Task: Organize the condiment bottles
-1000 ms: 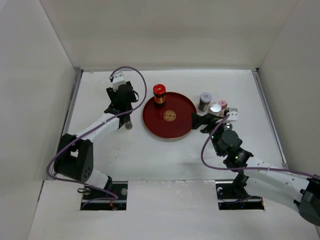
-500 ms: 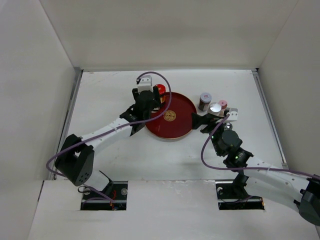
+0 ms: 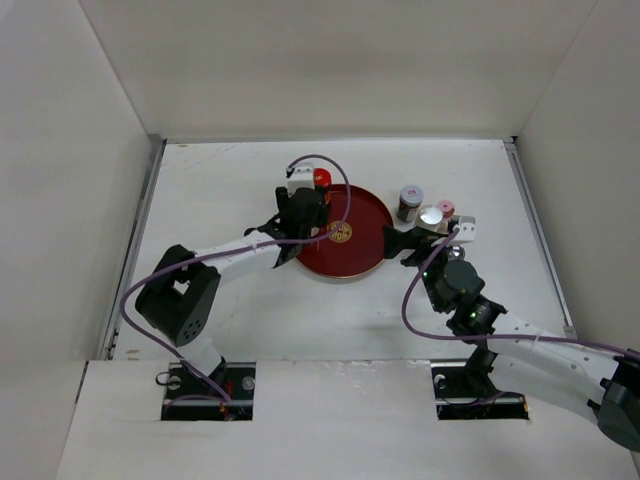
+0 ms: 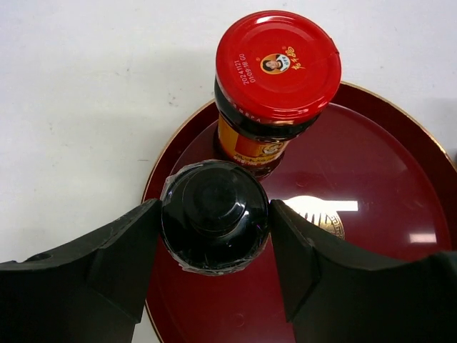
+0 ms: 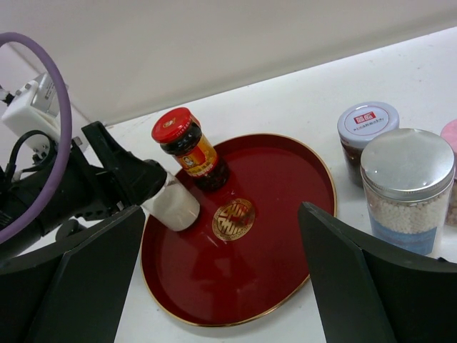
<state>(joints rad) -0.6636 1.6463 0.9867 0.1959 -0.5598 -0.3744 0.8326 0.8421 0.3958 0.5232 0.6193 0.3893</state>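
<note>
pink-lidded jar (image 5: pixel 451 139): cut by right edge; black-capped bottle (image 4: pixel 214 214): top view, hidden under left arm (image 3: pixel 300 208)

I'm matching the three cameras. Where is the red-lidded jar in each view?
Top external: red-lidded jar on the red tray's far-left edge.
Left wrist: top, right of centre, just beyond the black-capped bottle.
Right wrist: upper left, on the tray.
Shared landmark: the tray's gold emblem.

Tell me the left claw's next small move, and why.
Probably open to let go: the left claw grips the black-capped bottle over the tray, above its bare floor, close beside the red-lidded jar, seemingly all but set down.
</note>
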